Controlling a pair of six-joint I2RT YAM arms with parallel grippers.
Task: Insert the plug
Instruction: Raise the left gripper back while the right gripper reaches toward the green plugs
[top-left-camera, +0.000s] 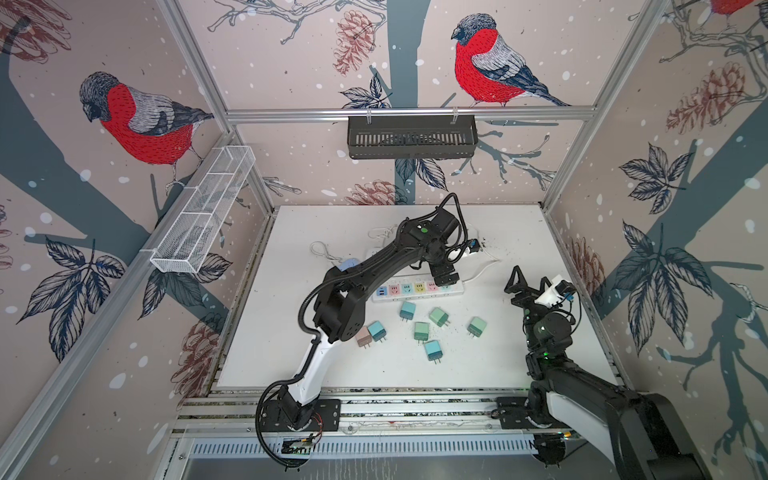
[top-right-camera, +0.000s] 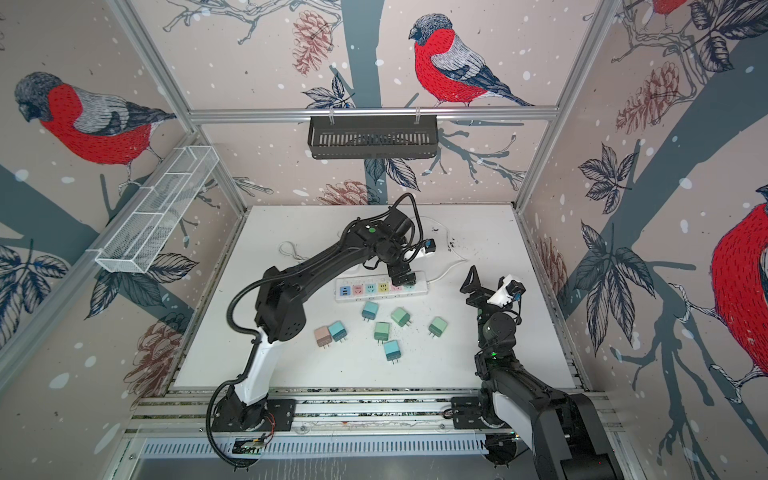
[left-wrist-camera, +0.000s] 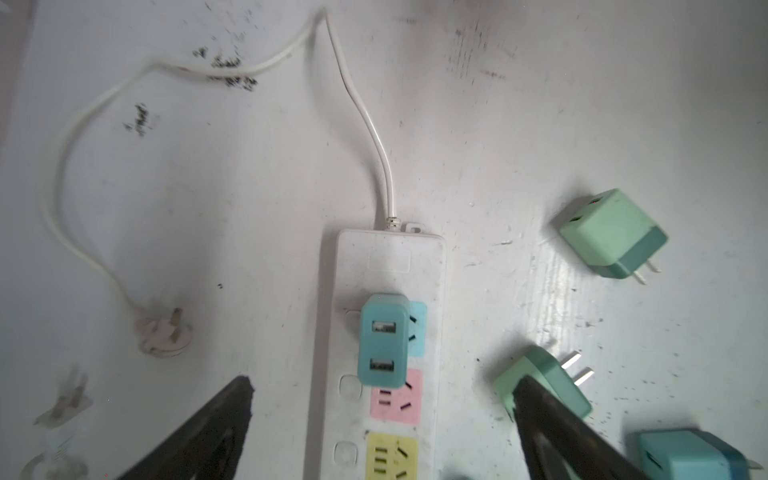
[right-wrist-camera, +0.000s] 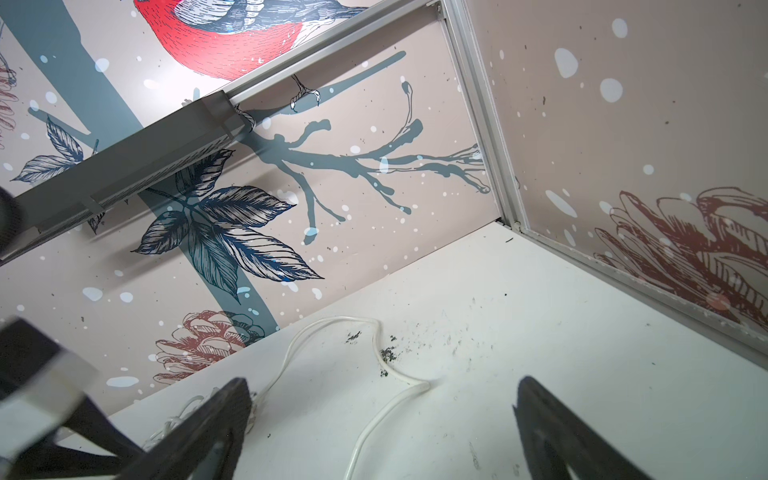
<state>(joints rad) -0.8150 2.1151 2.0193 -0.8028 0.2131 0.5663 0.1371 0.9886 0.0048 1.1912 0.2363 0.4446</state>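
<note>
Left tool (left-wrist-camera: 382, 384) first: in the left wrist view we see its two black fingers (left-wrist-camera: 216, 428) spread wide, one on either side of the strip (left-wrist-camera: 432, 266). Neither touches the plug (left-wrist-camera: 382, 340), so it is open and grips nothing. We find the plug, a teal block with two USB ports facing the camera, standing upright on the strip's blue socket (left-wrist-camera: 419, 332), the one nearest the cord (left-wrist-camera: 374, 137). It covers the two-slot side of that pad, though we cannot tell how deep its pins sit. Next along the strip we see a pink socket (left-wrist-camera: 397, 401) and a yellow socket (left-wrist-camera: 390, 457), both bare. In both top views the left arm reaches over the strip's right end and hides the plug. One finger partly hides a green plug (left-wrist-camera: 540, 374) lying on the worktop (left-wrist-camera: 208, 208) beside the strip. A second green plug (left-wrist-camera: 611, 232) lies farther off, and a teal spare (left-wrist-camera: 685, 457) sits at the picture's edge. In a top view we count seven loose plugs (top-left-camera: 421, 331) on the worktop in front of the strip, one of them pink. Right tool (right-wrist-camera: 384, 384): we see its fingers wide apart with nothing between them, so it is open and empty. It is raised off the worktop near the right wall, well apart from the strip, and its camera faces the back corner and the cord.
</note>
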